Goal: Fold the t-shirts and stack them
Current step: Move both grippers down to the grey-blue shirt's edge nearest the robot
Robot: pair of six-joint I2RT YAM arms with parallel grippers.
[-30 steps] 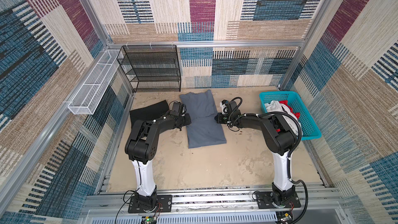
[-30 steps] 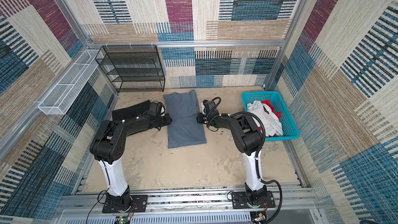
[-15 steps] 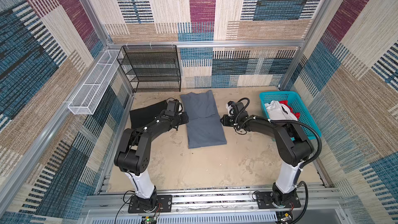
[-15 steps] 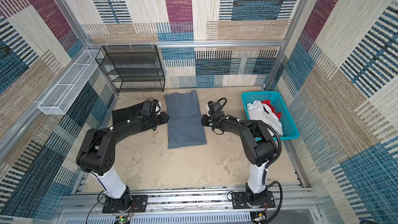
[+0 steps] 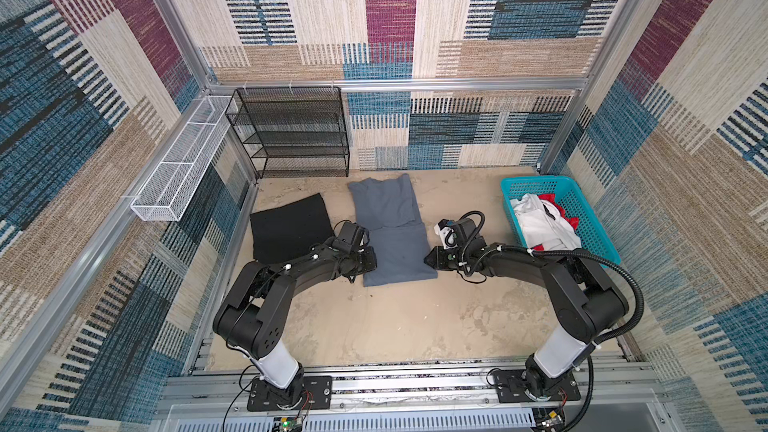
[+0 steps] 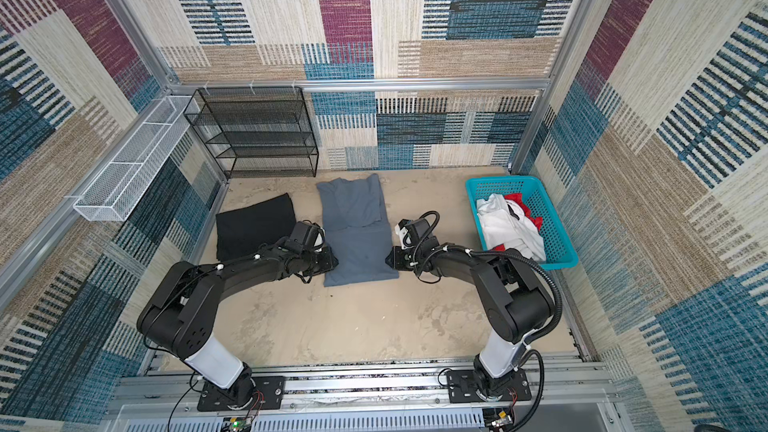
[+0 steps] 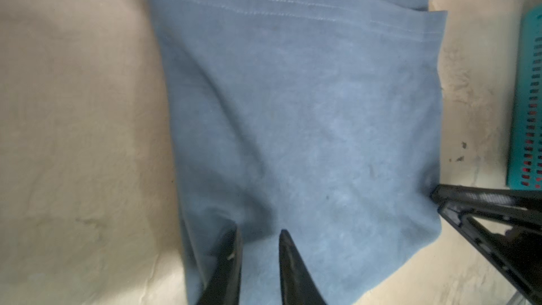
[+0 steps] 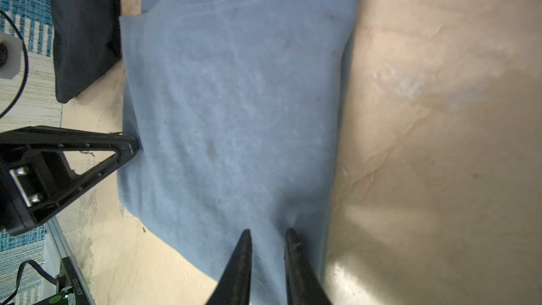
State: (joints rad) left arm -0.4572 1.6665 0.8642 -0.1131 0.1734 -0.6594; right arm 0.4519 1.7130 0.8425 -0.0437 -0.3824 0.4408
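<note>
A slate blue-grey t-shirt [image 5: 390, 218] [image 6: 353, 222] lies flat mid-table, its near half doubled over with the stitched hem across the middle. My left gripper [image 5: 374, 261] [image 7: 257, 231] is at the near half's left edge. Its jaws stand narrowly apart with nothing pinched between them. At the right edge, my right gripper [image 5: 426, 260] [image 8: 268, 230] stands narrowly open the same way. A folded black t-shirt [image 5: 289, 226] [image 6: 253, 226] lies to the left. White [image 5: 538, 222] and red [image 5: 552, 201] t-shirts sit crumpled in the basket.
A turquoise mesh basket [image 5: 536, 180] [image 6: 503, 182] stands at the right wall. A black wire rack [image 5: 291, 130] stands at the back left, and a white wire tray [image 5: 178, 164] hangs on the left rail. Bare sandy tabletop [image 5: 395, 326] lies in front.
Both grippers have slid along the blue-grey shirt's side edges from its middle toward its near end. The shirt itself lies as before.
</note>
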